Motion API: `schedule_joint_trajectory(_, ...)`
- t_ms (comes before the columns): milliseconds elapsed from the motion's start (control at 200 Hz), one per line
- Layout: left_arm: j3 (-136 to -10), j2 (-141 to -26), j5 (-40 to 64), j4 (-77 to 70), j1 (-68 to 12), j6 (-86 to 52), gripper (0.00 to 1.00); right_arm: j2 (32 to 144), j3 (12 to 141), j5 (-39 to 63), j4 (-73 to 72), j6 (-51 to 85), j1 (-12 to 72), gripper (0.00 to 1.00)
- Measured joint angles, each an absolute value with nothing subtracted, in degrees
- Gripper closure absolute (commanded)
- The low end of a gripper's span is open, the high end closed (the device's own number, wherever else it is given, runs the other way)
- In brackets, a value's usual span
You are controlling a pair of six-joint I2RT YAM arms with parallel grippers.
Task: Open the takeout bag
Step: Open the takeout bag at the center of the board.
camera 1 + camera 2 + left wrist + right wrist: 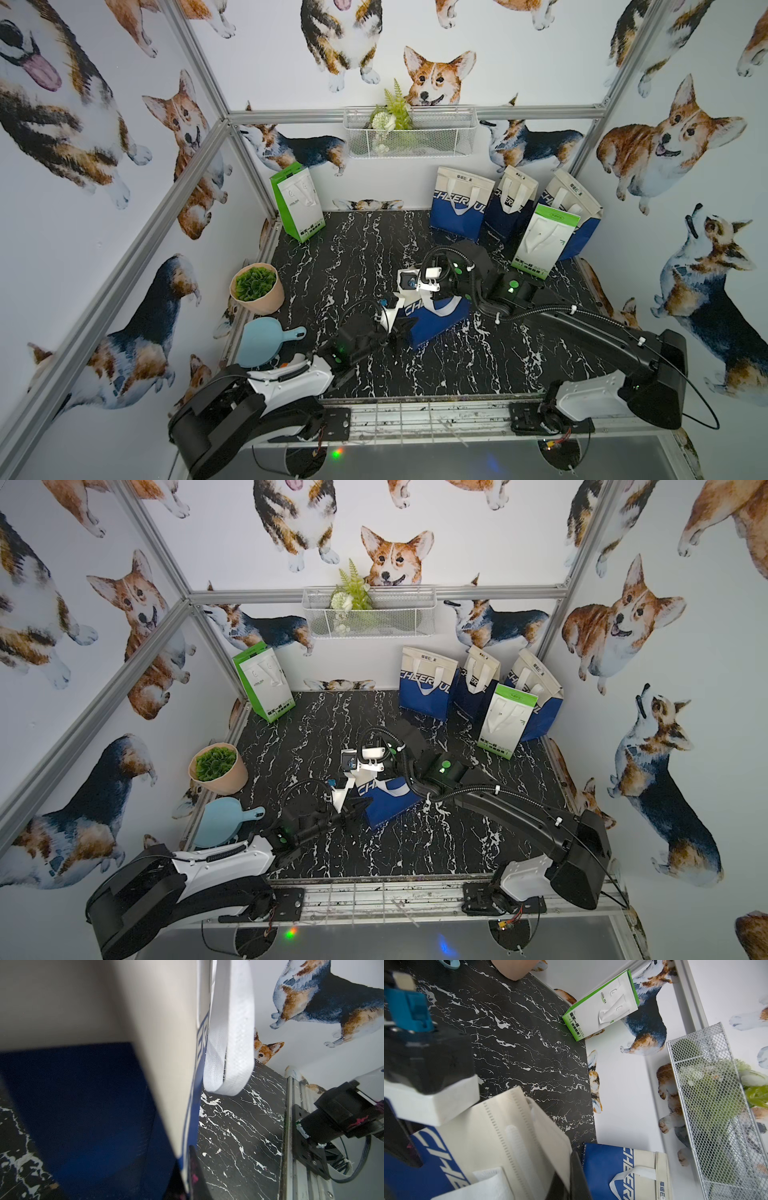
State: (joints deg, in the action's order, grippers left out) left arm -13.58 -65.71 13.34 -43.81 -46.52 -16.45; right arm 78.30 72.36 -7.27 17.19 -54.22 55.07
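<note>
Takeout bag [436,320], blue and cream, sits near the middle of the black marble table [332,257] in both top views. At the bag's 8 o'clock the left gripper [398,331] is clamped on its side edge. At 12 o'clock the right gripper [566,1184] pinches the cream top flap.

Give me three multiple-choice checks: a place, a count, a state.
1. Where is the blue dish?
A. front left, by the plant pot
B. back right
C. centre
2. How many bags stand at the back right?
A. two
B. four
C. six
3. At the takeout bag, both grippers are:
A. open
B. shut on it
C. not touching it
A: it lies beside the pot.
B: three blue-and-cream bags, one green-and-white bag.
B: left gripper pinches its side, right gripper its top.
</note>
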Motion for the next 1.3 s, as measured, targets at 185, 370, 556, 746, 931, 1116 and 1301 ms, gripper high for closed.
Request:
schedule_joint_trajectory(185,-13.58,-65.76,13.34,-44.03,-46.52,-16.45,1.00,79.94,77.19,-7.42,23.46,-54.50,54.89,1.00)
schedule_joint_trajectory(370,-13.58,-65.82,13.37,-43.97,-46.52,-16.45,1.00,80.86,80.12,-7.29,27.77,-55.24,54.41,1.00)
schedule_joint_trajectory(556,-13.58,-66.06,13.34,-44.01,-46.52,-16.45,1.00,80.49,78.39,-8.03,25.52,-55.81,54.37,1.00)
schedule_joint_trajectory(746,-13.58,-66.08,13.32,-44.03,-46.52,-16.45,1.00,80.60,78.30,-7.84,25.10,-54.87,54.22,1.00)
schedule_joint_trajectory(931,-13.58,-66.06,13.32,-43.79,-46.52,-16.45,1.00,79.88,75.05,-7.79,21.65,-52.45,54.22,0.83)
schedule_joint_trajectory(1116,-13.58,-65.87,13.28,-43.64,-46.52,-16.45,1.00,79.44,73.19,-8.62,19.09,-51.64,54.11,0.80)
schedule_joint_trajectory(1301,-13.56,-65.65,13.30,-43.31,-46.52,-16.45,1.00,78.39,71.24,-9.04,16.99,-50.85,54.11,0.68)
